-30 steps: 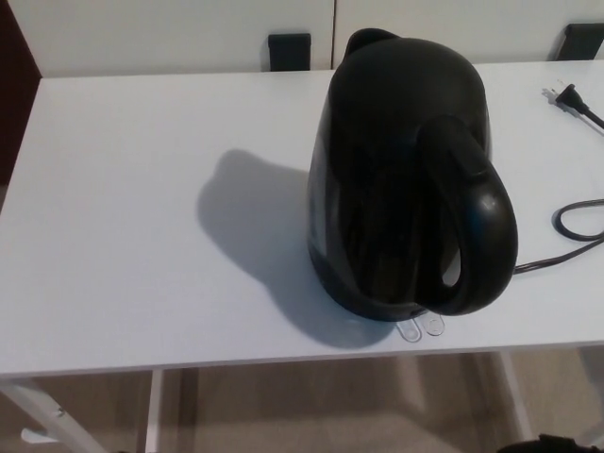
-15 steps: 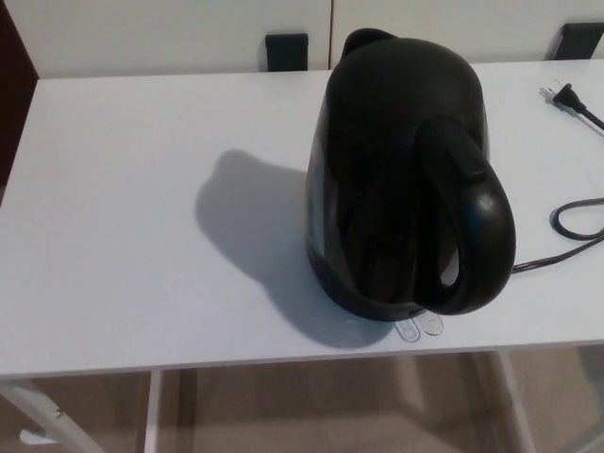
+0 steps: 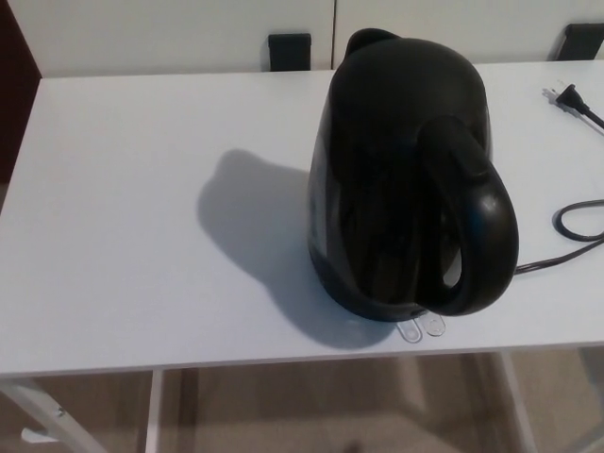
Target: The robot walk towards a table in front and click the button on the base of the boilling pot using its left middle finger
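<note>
Neither robot hand showed in the head view, so whether the fingers were spread or closed could not be told.

Largest was the white surface [image 3: 132, 236], which filled most of the frame, its near edge running across at six o'clock. On it, a little toward three o'clock of centre, stood the boiling pot [image 3: 401, 142], a black kettle, upright, throwing a shadow toward nine o'clock. Its looped handle [image 3: 481, 226] faced the camera, toward five o'clock. A black cord [image 3: 576, 231] curled on the surface at three o'clock and ran in behind the handle; its plug [image 3: 564, 94] lay loose near two o'clock, apart from the pot. Smallest were two clear tabs [image 3: 421, 327] that stuck out from under the base at six o'clock of the pot; these were probably the button, though the view was too dim to be sure.

The pot looked rigid, smooth and fairly light if empty, so a hard sideways poke might slide it. The tabs called for a short downward press from the left middle fingertip, with no grasp of the body or handle needed.
</note>
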You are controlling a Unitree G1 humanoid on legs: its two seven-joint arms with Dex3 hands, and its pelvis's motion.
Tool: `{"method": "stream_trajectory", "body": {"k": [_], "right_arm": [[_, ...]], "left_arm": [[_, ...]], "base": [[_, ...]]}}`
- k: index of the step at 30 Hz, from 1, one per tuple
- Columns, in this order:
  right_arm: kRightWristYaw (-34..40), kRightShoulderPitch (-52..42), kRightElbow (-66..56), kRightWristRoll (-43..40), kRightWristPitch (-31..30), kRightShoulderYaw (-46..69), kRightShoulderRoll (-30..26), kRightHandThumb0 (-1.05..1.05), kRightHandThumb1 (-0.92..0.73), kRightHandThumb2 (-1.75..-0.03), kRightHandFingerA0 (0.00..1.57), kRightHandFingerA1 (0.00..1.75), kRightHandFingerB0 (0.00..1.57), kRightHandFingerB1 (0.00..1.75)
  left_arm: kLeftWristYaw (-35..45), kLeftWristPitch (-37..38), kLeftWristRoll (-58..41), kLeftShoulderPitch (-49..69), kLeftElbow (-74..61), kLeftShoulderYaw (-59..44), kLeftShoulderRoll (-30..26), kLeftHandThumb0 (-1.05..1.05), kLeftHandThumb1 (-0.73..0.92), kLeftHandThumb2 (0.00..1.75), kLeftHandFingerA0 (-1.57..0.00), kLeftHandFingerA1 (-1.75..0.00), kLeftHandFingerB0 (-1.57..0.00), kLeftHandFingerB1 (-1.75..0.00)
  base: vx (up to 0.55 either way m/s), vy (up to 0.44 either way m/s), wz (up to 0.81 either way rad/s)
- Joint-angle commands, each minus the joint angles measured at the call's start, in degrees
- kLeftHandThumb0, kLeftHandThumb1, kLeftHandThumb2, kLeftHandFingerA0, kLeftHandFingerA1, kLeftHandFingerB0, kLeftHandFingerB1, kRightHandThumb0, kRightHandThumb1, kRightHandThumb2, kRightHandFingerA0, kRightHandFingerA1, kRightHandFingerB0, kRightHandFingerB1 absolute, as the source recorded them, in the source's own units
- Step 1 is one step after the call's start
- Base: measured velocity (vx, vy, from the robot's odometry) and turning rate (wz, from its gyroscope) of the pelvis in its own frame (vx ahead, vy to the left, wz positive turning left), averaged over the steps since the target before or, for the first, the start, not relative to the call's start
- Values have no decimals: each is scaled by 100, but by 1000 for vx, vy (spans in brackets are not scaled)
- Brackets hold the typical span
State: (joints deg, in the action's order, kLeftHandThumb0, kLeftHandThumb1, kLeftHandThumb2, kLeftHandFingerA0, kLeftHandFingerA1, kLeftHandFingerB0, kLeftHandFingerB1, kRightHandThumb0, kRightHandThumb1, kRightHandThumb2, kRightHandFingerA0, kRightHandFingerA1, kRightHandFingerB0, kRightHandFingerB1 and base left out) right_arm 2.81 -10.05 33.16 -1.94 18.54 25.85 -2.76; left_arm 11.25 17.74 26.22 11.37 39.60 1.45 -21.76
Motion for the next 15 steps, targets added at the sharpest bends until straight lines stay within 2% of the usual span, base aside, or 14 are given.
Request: {"method": "stream_trajectory", "body": {"k": [1, 2, 6, 7, 8, 9, 10, 11, 15], "right_arm": [[623, -7, -91, -456, 464, 413, 246, -32, -64, -109, 6, 55, 5, 54], [627, 8, -106, -393, 469, 393, 257, -44, -57, -70, 6, 48, 6, 37], [684, 16, -124, -322, 494, 310, 256, -44, -57, -70, 6, 48, 6, 37], [510, -23, -224, -215, 162, 141, 130, -42, -59, -70, 16, 51, 4, 42], [441, -42, -269, -175, 18, 60, 73, -42, -59, -70, 16, 51, 4, 42], [171, -99, -318, -303, -173, -22, 1, -31, -64, -66, 15, 48, 3, 37], [57, -127, -345, -363, -261, -62, -32, -31, -64, -66, 15, 48, 3, 37], [-222, -152, -307, -532, -275, -98, -86, -23, -68, -64, 5, 43, 7, 30], [-249, -184, -390, -636, -283, -167, -81, -22, -67, -66, 6, 39, 6, 27]], "left_arm": [[348, -388, -586, -119, 60, -96, -7, -42, 52, 65, -14, -36, -12, -33], [345, -387, -598, -115, 27, -87, -18, -43, 51, 65, -14, -36, -13, -33], [341, -420, -661, -101, -48, -37, -53, -43, 51, 65, -14, -36, -13, -33], [370, -461, -666, -187, -85, -22, -79, -44, 52, 66, -14, -36, -13, -33], [382, -482, -675, -224, -103, -10, -93, -44, 52, 66, -14, -36, -13, -33], [413, -477, -709, -237, -116, 4, -99, -43, 53, 66, -13, -36, -12, -33], [426, -477, -725, -242, -122, 12, -103, -43, 53, 66, -13, -36, -12, -33], [422, -472, -732, -252, -121, 28, -105, -42, 53, 65, -13, -36, -12, -32], [417, -530, -759, -277, -162, 63, -120, -42, 52, 65, -15, -36, -13, -33]], "base": [[0, 0, 0], [0, 0, 0], [0, 0, 0], [0, 0, 0], [0, 0, 0], [0, 0, 0], [0, 0, 0], [0, 0, 0], [0, 0, 0]]}}
